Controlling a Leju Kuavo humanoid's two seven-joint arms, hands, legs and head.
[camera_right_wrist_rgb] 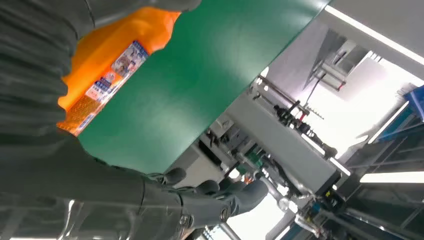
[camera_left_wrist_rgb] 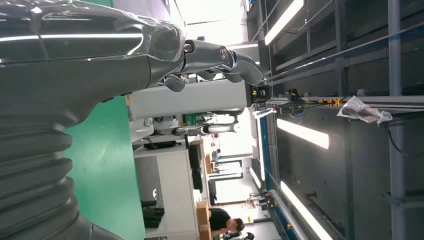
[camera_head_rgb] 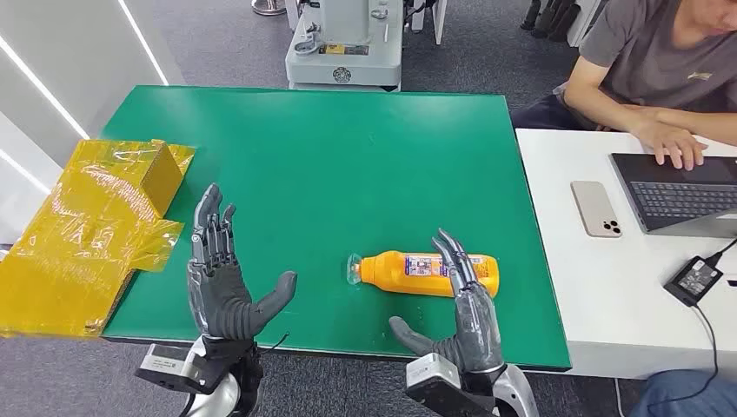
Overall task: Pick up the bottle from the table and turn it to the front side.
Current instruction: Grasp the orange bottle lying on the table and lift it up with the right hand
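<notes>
Bottle (camera_head_rgb: 428,273) orange, lying on its side on the green counter (camera_head_rgb: 348,148), near the front edge and right of centre. Clear cap end pointing toward the robot's left, printed label facing up.

Right hand (camera_head_rgb: 465,300) just in front of the bottle, fingers apart and reaching over its label, thumb spread out toward the left. Holding nothing; whether the fingertips touch the bottle cannot be told from the head view. From the right wrist view, bottle (camera_right_wrist_rgb: 107,70) close against the grey hand (camera_right_wrist_rgb: 40,90), label visible, green counter (camera_right_wrist_rgb: 210,75) beyond.

Left hand (camera_head_rgb: 224,278) raised over the front left part of the counter, fingers up and spread, thumb out to the right, palm empty. Well apart from the bottle. From the left wrist view, hand (camera_left_wrist_rgb: 150,55) with fingers extended, nothing in them, strip of counter (camera_left_wrist_rgb: 107,165) alongside.

Yellow box (camera_head_rgb: 87,226) wrapped in film, overhanging the counter's left edge.

White desk (camera_head_rgb: 565,287) touching the counter on the right, carrying a phone (camera_head_rgb: 596,208), laptop (camera_head_rgb: 682,191) and black charger (camera_head_rgb: 693,279). Person (camera_head_rgb: 660,69) seated behind it, 1 hand on the laptop.

White machine (camera_head_rgb: 346,43) on the floor beyond the far edge.
</notes>
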